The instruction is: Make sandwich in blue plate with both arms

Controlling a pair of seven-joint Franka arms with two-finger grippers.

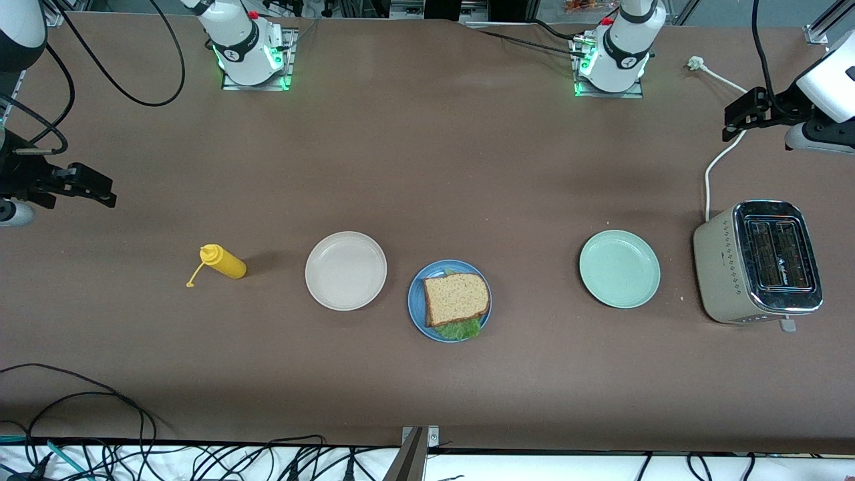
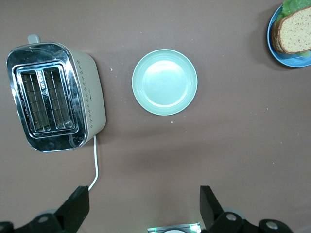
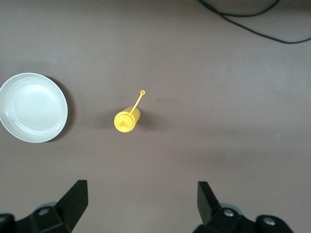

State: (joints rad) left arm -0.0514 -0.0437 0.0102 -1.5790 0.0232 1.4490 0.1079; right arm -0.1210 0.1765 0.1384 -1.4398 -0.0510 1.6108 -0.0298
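Here, the sandwich, two slices of brown wholemeal bread with a ruffled green lettuce leaf between them, lay flat on the round medium-blue plate near the middle of the brown counter. The top slice was nearly square, so no clear long axis could be read. The lettuce stuck out from under the bread on the edge nearer the front camera.

The blue plate stood between a round beige-white plate, toward the right arm's end, and a round pale mint-green plate, toward the left arm's end. Both of those plates lay slightly farther from the front camera. A yellow plastic squeeze bottle with its cap hanging on a strap lay beside the beige-white plate. A cream-and-chrome two-slot toaster stood beside the mint-green plate.

The left hand hung in the air over the counter above the toaster's white cord, its fingers spread wide and holding nothing. The right hand hung over bare counter at the right arm's end, likewise spread wide and holding nothing.

The left wrist view showed only part of the sandwich at its border, plus the toaster's two slots. The right wrist view showed the bottle and the beige-white plate only. The front view alone showed all three plates together.
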